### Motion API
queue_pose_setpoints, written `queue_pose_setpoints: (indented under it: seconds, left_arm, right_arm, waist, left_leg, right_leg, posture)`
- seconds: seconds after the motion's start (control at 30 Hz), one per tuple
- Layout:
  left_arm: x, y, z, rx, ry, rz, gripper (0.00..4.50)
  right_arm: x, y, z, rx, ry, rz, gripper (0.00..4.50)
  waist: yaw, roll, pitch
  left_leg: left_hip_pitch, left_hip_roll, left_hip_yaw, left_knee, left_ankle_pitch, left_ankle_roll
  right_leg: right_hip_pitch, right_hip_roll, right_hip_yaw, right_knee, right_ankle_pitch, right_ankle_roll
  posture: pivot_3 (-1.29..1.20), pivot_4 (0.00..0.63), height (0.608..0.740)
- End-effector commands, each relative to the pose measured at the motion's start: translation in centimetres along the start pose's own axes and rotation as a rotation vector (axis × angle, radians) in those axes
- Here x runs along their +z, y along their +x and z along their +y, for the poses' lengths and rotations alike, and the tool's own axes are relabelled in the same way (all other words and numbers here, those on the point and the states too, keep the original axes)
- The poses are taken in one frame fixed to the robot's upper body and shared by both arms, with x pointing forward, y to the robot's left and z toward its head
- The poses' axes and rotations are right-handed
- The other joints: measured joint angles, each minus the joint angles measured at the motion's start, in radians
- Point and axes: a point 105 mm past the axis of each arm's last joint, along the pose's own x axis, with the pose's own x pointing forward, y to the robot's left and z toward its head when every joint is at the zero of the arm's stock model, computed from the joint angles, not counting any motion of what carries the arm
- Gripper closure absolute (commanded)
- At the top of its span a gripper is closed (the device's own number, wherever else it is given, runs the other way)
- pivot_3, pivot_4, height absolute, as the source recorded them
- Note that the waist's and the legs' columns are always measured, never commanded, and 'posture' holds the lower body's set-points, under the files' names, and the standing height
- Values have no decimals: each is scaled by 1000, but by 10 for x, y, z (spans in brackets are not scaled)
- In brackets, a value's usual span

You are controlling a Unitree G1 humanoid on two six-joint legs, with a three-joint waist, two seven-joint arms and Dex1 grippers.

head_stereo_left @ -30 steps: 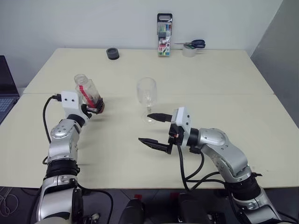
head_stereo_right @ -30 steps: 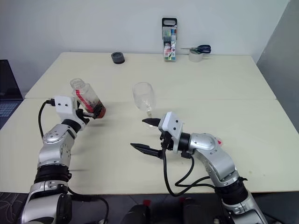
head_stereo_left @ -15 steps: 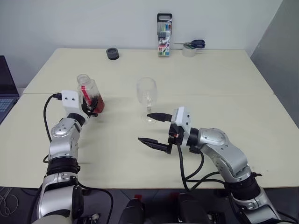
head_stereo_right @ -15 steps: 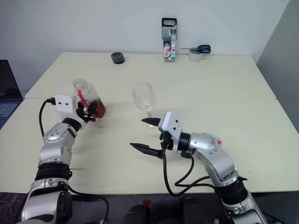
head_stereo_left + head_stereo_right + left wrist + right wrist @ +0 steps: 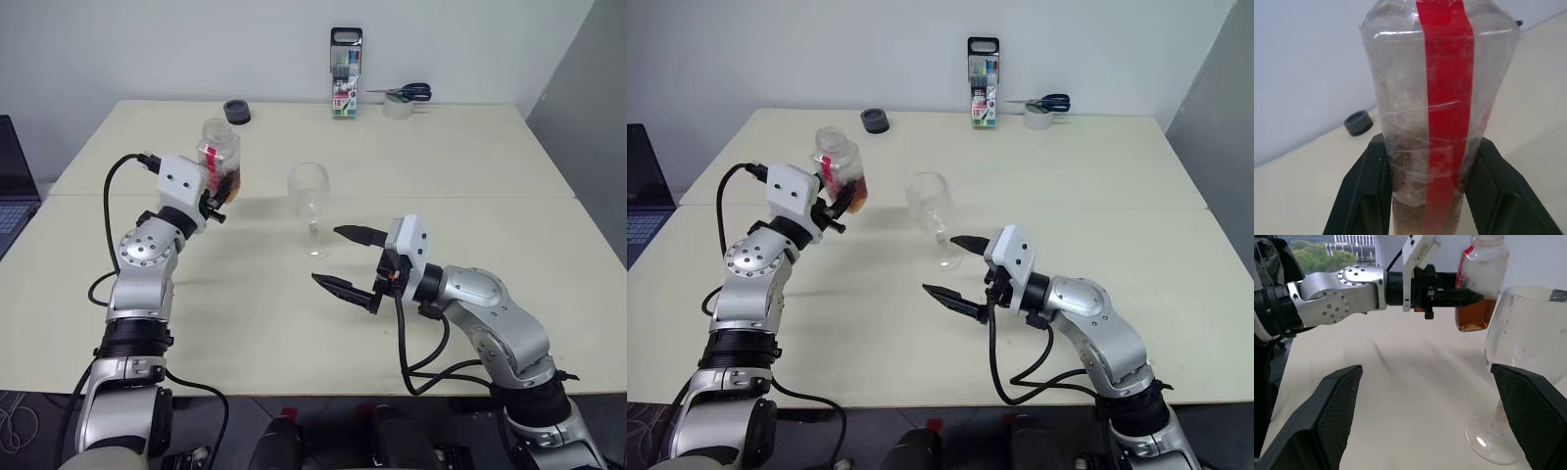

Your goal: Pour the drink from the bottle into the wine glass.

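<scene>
The left gripper (image 5: 219, 191) is clenched on the small clear squarish plastic bottle with a red label strip (image 5: 218, 157), holding it upright above the cream table (image 5: 470, 166), toward its left edge. The bottle's mouth appears uncapped, and a little reddish-brown drink (image 5: 1472, 316) sits in its base. Because the clear stemmed wine glass (image 5: 310, 201) stands apart to the right near the table's middle, tipping too early would likely spill drink onto the bare tabletop; a low swing could knock the thin-stemmed glass over. The right gripper (image 5: 351, 260), jaws spread wide and grasping nothing, sits just beside the glass's foot and could nudge it. Open table lies between bottle and glass; the far edge carries a marker case (image 5: 345, 72), tape roll (image 5: 397, 106), scissors (image 5: 404, 92) and a dark cap (image 5: 235, 112).
</scene>
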Motion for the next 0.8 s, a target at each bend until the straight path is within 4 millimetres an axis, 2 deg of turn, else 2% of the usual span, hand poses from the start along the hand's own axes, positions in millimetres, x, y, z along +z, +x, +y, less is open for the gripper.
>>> queue_pose_setpoints:
  seconds: [0.03, 0.4, 0.8]
  left_arm:
    - [34, 6, 0, -29, 121, -107, 2832]
    - [57, 16, -10, -110, 379, -183, 2832]
    - [65, 21, -11, -146, 612, -234, 2832]
  right_arm:
    - [17, -1, 1, -9, -24, -58, 0]
    - [28, 6, -11, -90, 17, -109, 0]
    - [31, 10, -22, -159, 35, -119, 0]
  waist:
    - [-1, 0, 0]
    - [-1, 0, 0]
    - [-3, 0, 0]
  left_leg:
    - [0, 0, 0, 0, 0, 0]
    - [0, 0, 0, 0, -1, 1]
    - [0, 0, 0, 0, -1, 2]
  right_leg:
    - [0, 0, 0, 0, 0, 0]
    - [0, 0, 0, 0, 0, 0]
    - [0, 0, 0, 0, 0, 0]
  posture:
    - [0, 150, 740]
    - [0, 150, 740]
    - [0, 150, 740]
